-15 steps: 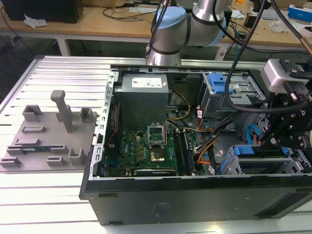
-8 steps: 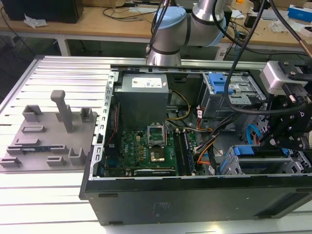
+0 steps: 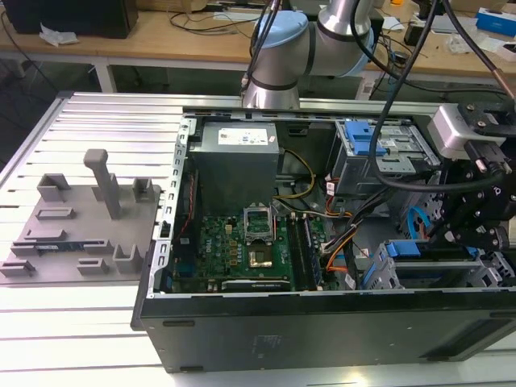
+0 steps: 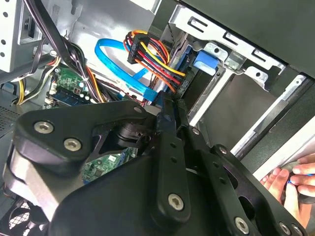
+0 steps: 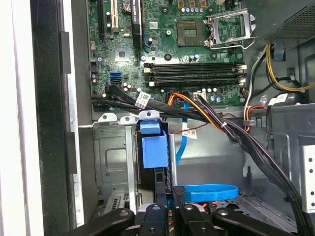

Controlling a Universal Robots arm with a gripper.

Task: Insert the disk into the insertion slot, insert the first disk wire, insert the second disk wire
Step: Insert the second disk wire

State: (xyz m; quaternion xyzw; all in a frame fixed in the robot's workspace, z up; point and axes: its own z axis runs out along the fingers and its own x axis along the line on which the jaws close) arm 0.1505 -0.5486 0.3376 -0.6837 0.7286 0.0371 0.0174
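Observation:
The disk (image 3: 421, 251), framed by its blue caddy, lies in the insertion slot (image 3: 380, 274) of the grey drive cage at the exterior view's lower right. My gripper (image 3: 461, 235) hangs right over that cage. In both wrist views its fingers stand close together, gripper (image 4: 165, 105) (image 5: 170, 209) shut on the end of a flat blue disk wire (image 4: 123, 69) (image 5: 211, 191). The wire loops away from the fingertips. A bundle of red, yellow and black wires (image 4: 152, 54) with a black plug runs just beside them. The disk's connector end is hidden behind the fingers.
A blue ribbed latch piece (image 5: 153, 147) (image 4: 204, 61) sits on the cage edge near the fingers. Black cable bundles (image 5: 236, 132) cross between the motherboard (image 3: 242, 250) and the cage. A taller bay with a blue latch (image 3: 363, 137) stands behind. A person's hand (image 4: 288, 182) rests outside the case wall.

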